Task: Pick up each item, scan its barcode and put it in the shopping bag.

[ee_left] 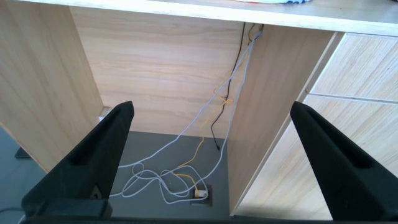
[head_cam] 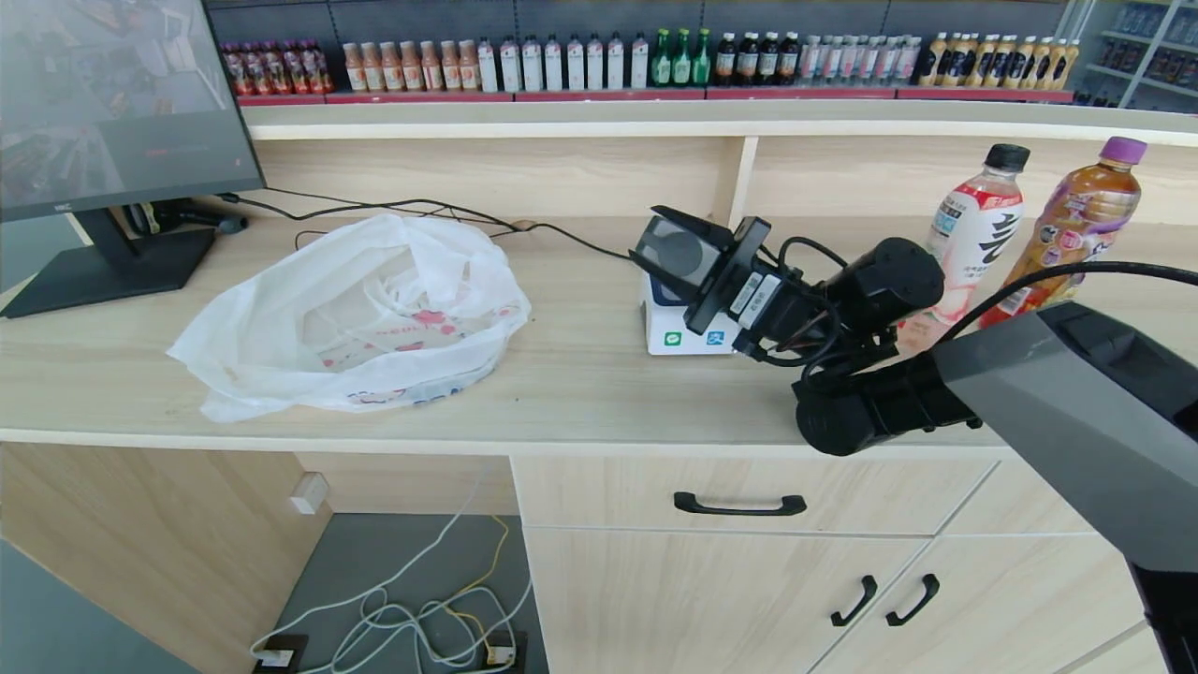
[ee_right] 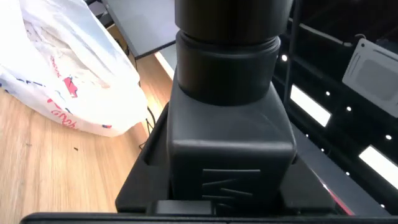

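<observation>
Firstly, left gripper (ee_left: 211,106): spread wide, empty, below counter's (head_cam: 580,393) front edge.
Right gripper (head_cam: 683,248): by barcode scanner (head_cam: 669,335); gripping a black object.
Shopping bag (head_cam: 356,318): left-centre, limp.
Black-capped bottle (head_cam: 973,220), purple-capped bottle (head_cam: 1076,234): right end, rear; likely heavy, slick; grasp mid-body.

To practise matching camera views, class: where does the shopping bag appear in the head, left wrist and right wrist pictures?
Head view: shopping bag lies on the counter, left of centre.
Left wrist view: apparently a white sliver on the counter's edge, above the cables.
Right wrist view: bag spread on the counter.
Shared landmark: the wooden counter.
</observation>
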`<state>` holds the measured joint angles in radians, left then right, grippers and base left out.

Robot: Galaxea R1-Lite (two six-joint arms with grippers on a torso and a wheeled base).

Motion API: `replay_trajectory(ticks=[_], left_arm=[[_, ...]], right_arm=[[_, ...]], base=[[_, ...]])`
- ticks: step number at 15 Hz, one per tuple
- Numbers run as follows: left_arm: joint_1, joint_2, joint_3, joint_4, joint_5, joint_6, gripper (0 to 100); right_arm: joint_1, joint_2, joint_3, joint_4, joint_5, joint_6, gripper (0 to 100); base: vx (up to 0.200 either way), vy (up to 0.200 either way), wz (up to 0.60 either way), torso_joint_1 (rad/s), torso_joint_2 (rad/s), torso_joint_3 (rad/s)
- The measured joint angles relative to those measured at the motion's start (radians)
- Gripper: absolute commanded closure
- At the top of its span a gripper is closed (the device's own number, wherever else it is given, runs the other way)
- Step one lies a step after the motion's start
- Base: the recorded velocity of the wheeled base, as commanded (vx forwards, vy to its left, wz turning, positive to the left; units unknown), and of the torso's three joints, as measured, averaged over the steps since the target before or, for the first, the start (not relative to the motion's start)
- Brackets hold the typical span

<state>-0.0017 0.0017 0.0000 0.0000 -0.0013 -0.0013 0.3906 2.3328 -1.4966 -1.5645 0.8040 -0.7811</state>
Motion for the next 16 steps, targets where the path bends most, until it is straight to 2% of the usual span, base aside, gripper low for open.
replay_trajectory(ticks=[3, 16], left_arm=[[0.000, 0.000, 0.000, 0.000, 0.000, 0.001, 0], [0.000, 0.000, 0.000, 0.000, 0.000, 0.001, 0]], right_arm=[[-0.029, 0.003, 0.019, 0.000, 0.005, -0.002, 100], [-0.040, 0.024, 0.027, 0.000, 0.006, -0.015, 100]], base=[[0.000, 0.000, 0.00, 0.000, 0.00, 0.000], [0.000, 0.000, 0.00, 0.000, 0.00, 0.000]])
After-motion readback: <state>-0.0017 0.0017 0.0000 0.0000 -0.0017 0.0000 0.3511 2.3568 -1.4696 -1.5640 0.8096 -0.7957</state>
